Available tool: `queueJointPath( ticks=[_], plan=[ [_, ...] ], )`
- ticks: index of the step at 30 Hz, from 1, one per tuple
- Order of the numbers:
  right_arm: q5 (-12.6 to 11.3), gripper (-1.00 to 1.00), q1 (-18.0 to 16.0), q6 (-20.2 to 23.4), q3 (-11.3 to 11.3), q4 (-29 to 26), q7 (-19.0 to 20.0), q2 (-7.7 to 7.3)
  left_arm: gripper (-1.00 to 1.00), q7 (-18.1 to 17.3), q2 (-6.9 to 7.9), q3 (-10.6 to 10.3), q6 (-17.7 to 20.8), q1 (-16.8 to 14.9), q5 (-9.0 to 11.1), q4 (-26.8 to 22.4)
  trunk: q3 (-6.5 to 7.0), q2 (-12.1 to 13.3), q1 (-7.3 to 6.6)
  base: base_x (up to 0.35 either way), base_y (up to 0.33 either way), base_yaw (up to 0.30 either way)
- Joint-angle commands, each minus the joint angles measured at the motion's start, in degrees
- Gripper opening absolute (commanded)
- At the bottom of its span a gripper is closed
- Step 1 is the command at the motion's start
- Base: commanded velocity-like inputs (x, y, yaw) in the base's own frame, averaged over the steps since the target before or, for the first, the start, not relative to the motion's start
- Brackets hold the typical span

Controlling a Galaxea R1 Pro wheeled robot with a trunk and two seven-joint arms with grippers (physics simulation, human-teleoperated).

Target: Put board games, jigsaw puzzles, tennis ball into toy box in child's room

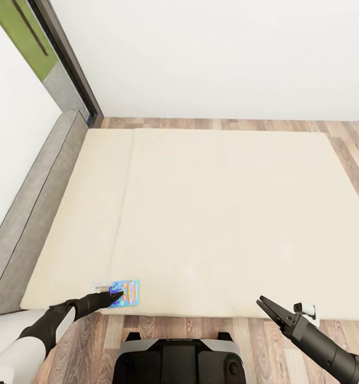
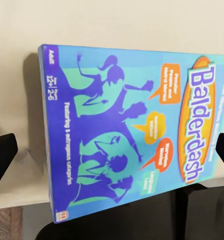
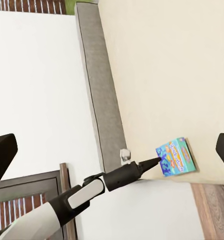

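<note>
Blue board game (image 1: 125,293) lies flat at near edge of bed (image 1: 227,213). My left gripper (image 1: 115,295) over it, jaws spread. Right gripper (image 1: 268,308) idle, jaws spread. Box likely light, stiff, slick; pinch across overhanging edge.

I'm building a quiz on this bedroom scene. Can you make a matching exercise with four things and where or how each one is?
Things:
1. blue board game
2. left gripper
3. right gripper
4. bed frame

States:
A. grey, along the mattress's window-side edge
B. open, above the floor at the bed's near edge
C. lying flat at the mattress's near edge
D. at the game box, fingers spread

Pairs: 1-C, 2-D, 3-B, 4-A
</note>
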Motion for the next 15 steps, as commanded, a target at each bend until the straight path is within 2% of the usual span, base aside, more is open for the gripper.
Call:
queueJointPath(
  ticks=[1, 15],
  plan=[
    [-0.2, 1.00, 0.0, 0.3, 0.0, 0.0, 0.0, 0.00, 1.00, -0.3, -0.03, 0.2, 0.6, 0.0, 0.4, 0.0, -0.06, -0.1, 0.03, 0.000, 0.000, 0.000],
    [-0.2, 1.00, 0.0, 0.2, -0.1, 0.0, -0.1, 0.03, 1.00, -0.3, -0.09, 0.2, 0.6, 0.0, 0.4, 0.0, -0.08, -0.1, 0.03, 0.000, 0.000, 0.000]
  ],
)
